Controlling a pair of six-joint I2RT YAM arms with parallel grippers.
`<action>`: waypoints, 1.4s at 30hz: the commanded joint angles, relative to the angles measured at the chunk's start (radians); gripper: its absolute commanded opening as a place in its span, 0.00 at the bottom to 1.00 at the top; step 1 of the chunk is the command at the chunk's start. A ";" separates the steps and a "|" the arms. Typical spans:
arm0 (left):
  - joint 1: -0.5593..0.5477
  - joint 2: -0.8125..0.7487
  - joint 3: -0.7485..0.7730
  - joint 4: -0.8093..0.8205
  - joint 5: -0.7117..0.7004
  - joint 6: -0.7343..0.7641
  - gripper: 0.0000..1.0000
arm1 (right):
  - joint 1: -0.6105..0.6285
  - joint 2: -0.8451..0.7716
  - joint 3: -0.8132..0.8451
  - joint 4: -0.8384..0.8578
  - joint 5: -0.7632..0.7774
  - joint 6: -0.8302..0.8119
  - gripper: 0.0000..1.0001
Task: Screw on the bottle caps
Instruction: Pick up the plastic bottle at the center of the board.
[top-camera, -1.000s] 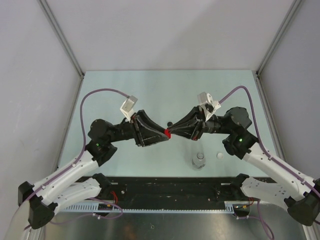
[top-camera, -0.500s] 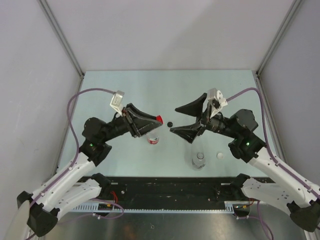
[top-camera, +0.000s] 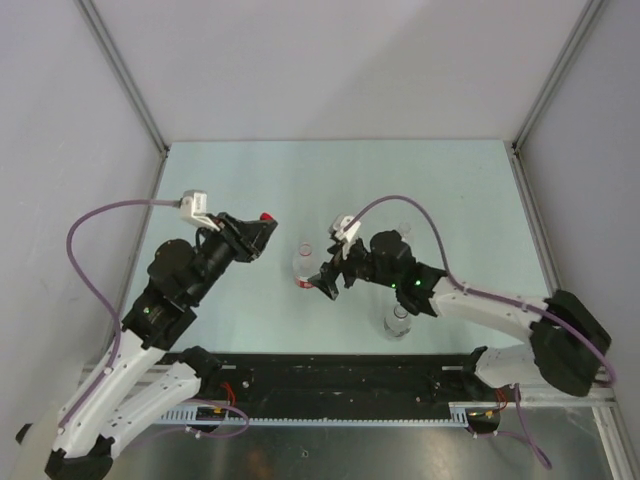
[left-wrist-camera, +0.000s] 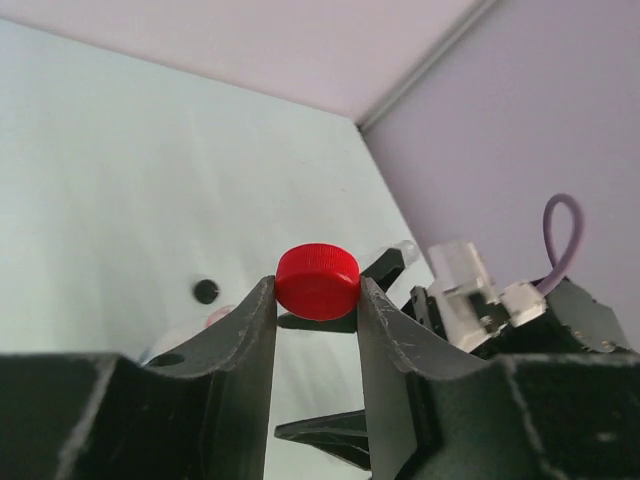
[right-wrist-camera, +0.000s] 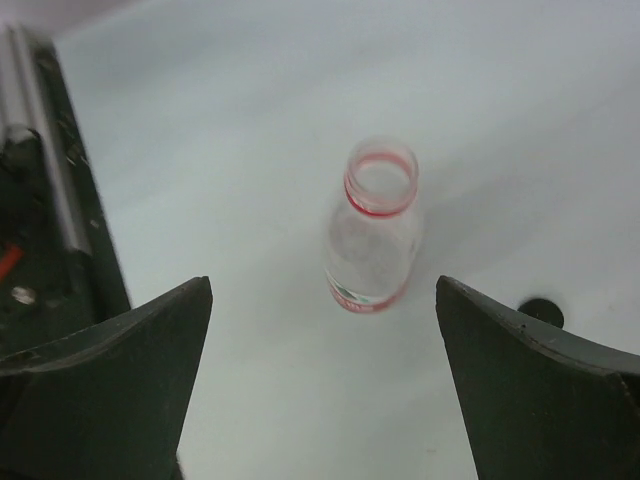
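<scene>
My left gripper (left-wrist-camera: 317, 298) is shut on the red bottle cap (left-wrist-camera: 317, 279), pinched edge to edge between its fingertips. In the top view that gripper (top-camera: 257, 226) is raised left of centre with the red cap (top-camera: 265, 217) at its tip. A small clear bottle (top-camera: 305, 264) with a red-and-white label stands upright at the table's middle, its neck open. My right gripper (top-camera: 321, 277) stands open just to the right of it. From the right wrist the bottle (right-wrist-camera: 374, 228) lies ahead of the wide jaws, not between them. The black cap (right-wrist-camera: 540, 311) lies beyond on the table.
A second clear bottle (top-camera: 398, 321) stands near the front edge, below my right forearm. The black rail (top-camera: 340, 375) of the arm bases runs along the near side. Grey walls close the table's left, back and right.
My right gripper opened, let go of the red cap and swung down to the labelled bottle. My left gripper kept the cap and drew back to the left.
</scene>
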 joint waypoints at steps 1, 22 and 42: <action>0.007 -0.037 -0.020 -0.070 -0.169 0.054 0.31 | 0.003 0.097 -0.028 0.252 -0.011 -0.126 0.99; 0.007 -0.020 0.006 -0.070 -0.279 0.097 0.32 | -0.102 0.455 -0.059 0.626 -0.141 -0.158 0.96; 0.007 -0.065 -0.008 -0.070 -0.283 0.089 0.32 | -0.049 0.601 0.007 0.726 -0.097 -0.201 0.96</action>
